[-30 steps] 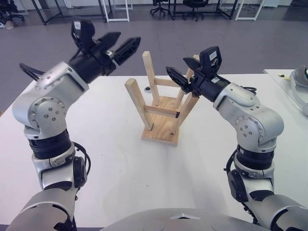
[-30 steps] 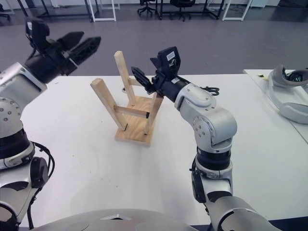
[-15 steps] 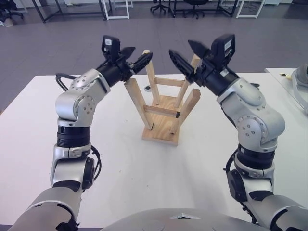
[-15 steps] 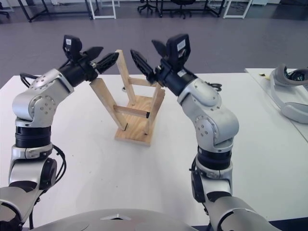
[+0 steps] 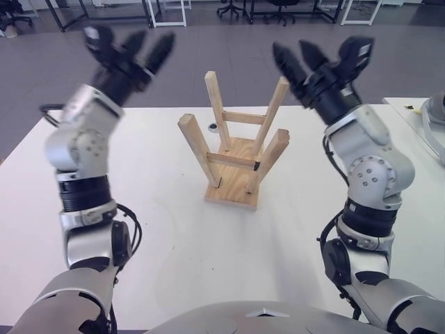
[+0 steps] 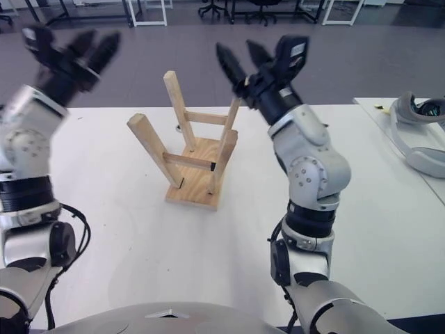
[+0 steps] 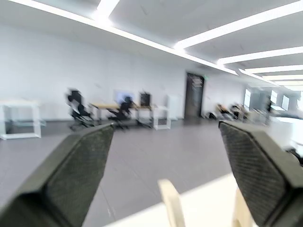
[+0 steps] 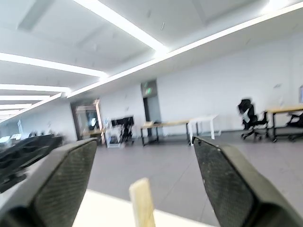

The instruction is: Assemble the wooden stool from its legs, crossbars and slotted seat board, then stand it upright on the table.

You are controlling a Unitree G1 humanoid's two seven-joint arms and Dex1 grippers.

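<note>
My left pincer [image 5: 154,40] is raised above the far left of the tabletop [image 5: 160,229], fingers spread and holding nothing. My right pincer [image 5: 290,46] is raised on the opposite side, fingers likewise spread and empty. Between them and lower down, the wooden stool [image 5: 235,161] rests upside down near the tabletop centre. Its seat board [image 5: 231,193] lies flat on the surface, its legs [image 5: 198,149] point up and its crossbars [image 5: 243,117] join them. Neither pincer touches the stool. A white headset [image 6: 416,136] lies well apart to my right.

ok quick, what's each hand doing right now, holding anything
Left hand: open, holding nothing.
Right hand: open, holding nothing.
</note>
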